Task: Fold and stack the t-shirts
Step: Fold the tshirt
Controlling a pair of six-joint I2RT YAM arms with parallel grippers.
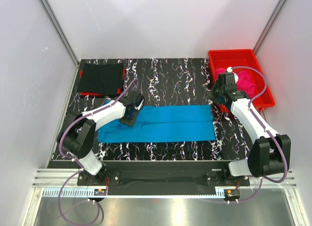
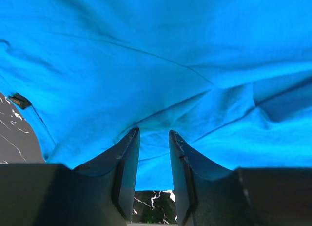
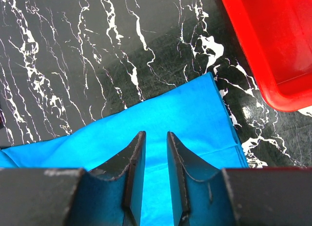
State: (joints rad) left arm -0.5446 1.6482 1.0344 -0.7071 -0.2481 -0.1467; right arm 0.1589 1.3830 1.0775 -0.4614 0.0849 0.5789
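The turquoise t-shirt lies flat as a long folded rectangle across the middle of the table. My left gripper hangs low over its left part. In the left wrist view the cloth fills the frame, and the left gripper is open by a narrow gap with nothing in it. My right gripper hovers above the shirt's far right corner. In its own view the right gripper is open and empty. The black t-shirt lies as a flat square at the back left. The pink t-shirt lies bunched in the red bin.
The red bin stands at the back right corner, and its rim is close to my right gripper. Something red shows under the black shirt's edges. The tabletop is black marble-patterned, with white walls around it.
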